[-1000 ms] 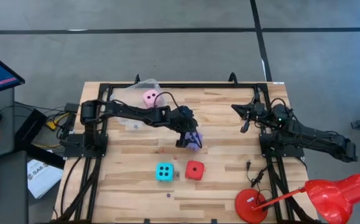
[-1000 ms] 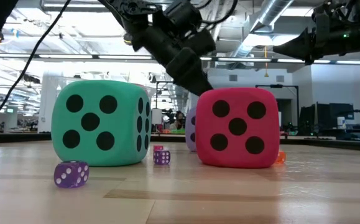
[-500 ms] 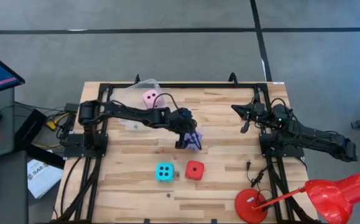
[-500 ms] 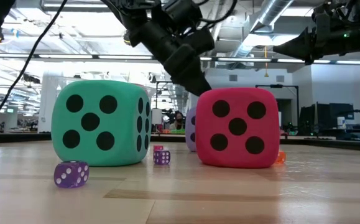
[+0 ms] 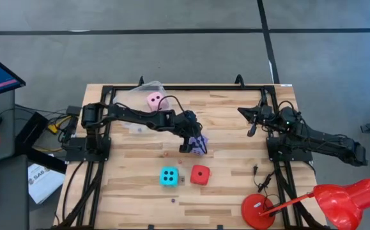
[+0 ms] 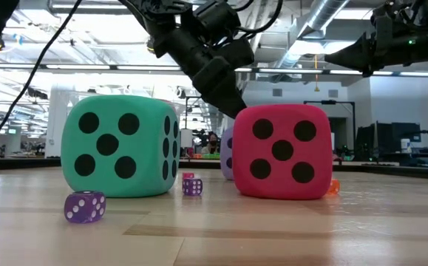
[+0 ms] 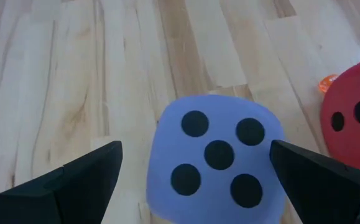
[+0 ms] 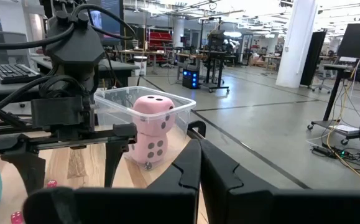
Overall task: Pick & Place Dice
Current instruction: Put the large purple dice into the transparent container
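Left wrist view, open left gripper [image 7: 195,180] straddling violet-blue die [image 7: 216,155], untouched

The violet-blue die [image 7: 216,158] lies on the wooden table [image 7: 74,81], five pips up, between the two open fingers [image 7: 74,186] of the left gripper [image 7: 198,180]. At three o'clock sits the red die [image 7: 352,118].

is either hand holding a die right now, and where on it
Nothing is held. The left hand is open, its fingers either side of the violet-blue die without touching. The right hand is shut on nothing, parked at the table's right.
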`<action>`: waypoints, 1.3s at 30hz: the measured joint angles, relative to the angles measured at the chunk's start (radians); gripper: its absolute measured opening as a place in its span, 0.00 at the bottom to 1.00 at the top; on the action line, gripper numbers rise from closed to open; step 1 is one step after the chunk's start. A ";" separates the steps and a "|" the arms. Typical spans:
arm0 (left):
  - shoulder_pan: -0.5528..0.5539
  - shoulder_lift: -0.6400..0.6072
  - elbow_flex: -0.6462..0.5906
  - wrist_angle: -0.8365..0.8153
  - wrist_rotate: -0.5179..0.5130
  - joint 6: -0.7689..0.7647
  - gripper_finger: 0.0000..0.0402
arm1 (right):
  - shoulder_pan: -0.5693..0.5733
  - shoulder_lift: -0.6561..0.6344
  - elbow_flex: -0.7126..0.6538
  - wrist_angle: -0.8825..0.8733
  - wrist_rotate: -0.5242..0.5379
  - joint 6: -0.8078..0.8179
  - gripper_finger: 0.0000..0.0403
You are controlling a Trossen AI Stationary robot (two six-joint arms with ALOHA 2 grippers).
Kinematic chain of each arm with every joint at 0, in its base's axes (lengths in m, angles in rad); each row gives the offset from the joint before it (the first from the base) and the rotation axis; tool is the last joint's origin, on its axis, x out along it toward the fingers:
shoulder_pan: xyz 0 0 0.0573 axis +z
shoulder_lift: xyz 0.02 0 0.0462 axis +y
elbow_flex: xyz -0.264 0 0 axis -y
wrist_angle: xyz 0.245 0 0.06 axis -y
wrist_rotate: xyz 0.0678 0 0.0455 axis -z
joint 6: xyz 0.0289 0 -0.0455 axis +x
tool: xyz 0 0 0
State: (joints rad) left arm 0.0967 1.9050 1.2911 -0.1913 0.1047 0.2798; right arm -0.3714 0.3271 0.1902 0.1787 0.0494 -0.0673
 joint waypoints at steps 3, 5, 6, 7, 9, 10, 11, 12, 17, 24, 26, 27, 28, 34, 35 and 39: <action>0.000 0.008 0.001 0.003 0.009 -0.002 0.99 | 0.000 0.000 0.000 0.000 0.000 0.000 0.00; -0.001 0.013 0.002 0.002 0.008 -0.003 0.99 | 0.000 0.000 0.000 0.000 0.000 0.000 0.00; 0.000 0.019 0.003 0.010 0.014 -0.004 0.99 | 0.000 0.000 0.000 0.000 0.000 0.000 0.00; 0.000 0.021 0.003 0.008 0.020 -0.009 0.99 | 0.000 0.000 0.000 0.000 0.000 0.000 0.00; 0.000 0.023 0.003 0.007 0.014 -0.017 0.99 | 0.000 0.000 0.000 0.000 0.000 -0.001 0.00; 0.000 0.027 0.004 0.010 0.019 -0.020 0.99 | 0.000 0.000 0.000 0.000 0.000 -0.001 0.00; 0.000 0.028 0.004 0.012 0.023 -0.021 0.99 | 0.000 0.000 0.000 0.000 0.000 -0.002 0.00; 0.000 0.028 0.004 0.013 0.018 -0.021 0.99 | 0.000 0.000 0.000 0.000 0.000 -0.002 0.00; 0.000 0.014 0.001 0.022 -0.005 -0.015 0.99 | 0.000 0.000 0.000 0.000 0.000 -0.003 0.00; 0.000 -0.021 0.000 0.015 -0.044 -0.012 0.99 | 0.000 0.000 0.000 -0.003 0.000 -0.003 0.00; -0.003 -0.021 0.000 0.008 -0.040 -0.024 0.99 | 0.000 0.000 0.000 -0.003 0.000 -0.003 0.00; -0.006 -0.021 0.000 0.007 -0.038 -0.028 0.99 | 0.000 0.000 0.000 -0.003 0.000 -0.003 0.00; -0.008 -0.021 0.000 0.004 -0.038 -0.030 0.99 | 0.000 0.000 0.000 -0.004 0.000 -0.003 0.00; -0.026 -0.021 0.000 0.006 -0.036 -0.051 0.99 | 0.000 0.000 0.000 -0.007 0.000 -0.002 0.00; -0.026 -0.021 0.000 0.006 -0.035 -0.058 0.99 | 0.000 0.000 0.000 -0.007 0.000 -0.002 0.00; -0.024 -0.021 -0.010 0.016 -0.035 -0.079 0.99 | 0.000 0.000 0.000 -0.007 0.000 -0.002 0.00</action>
State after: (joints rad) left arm 0.0727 1.8838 1.2816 -0.1752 0.0694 0.2012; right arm -0.3714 0.3271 0.1902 0.1715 0.0494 -0.0695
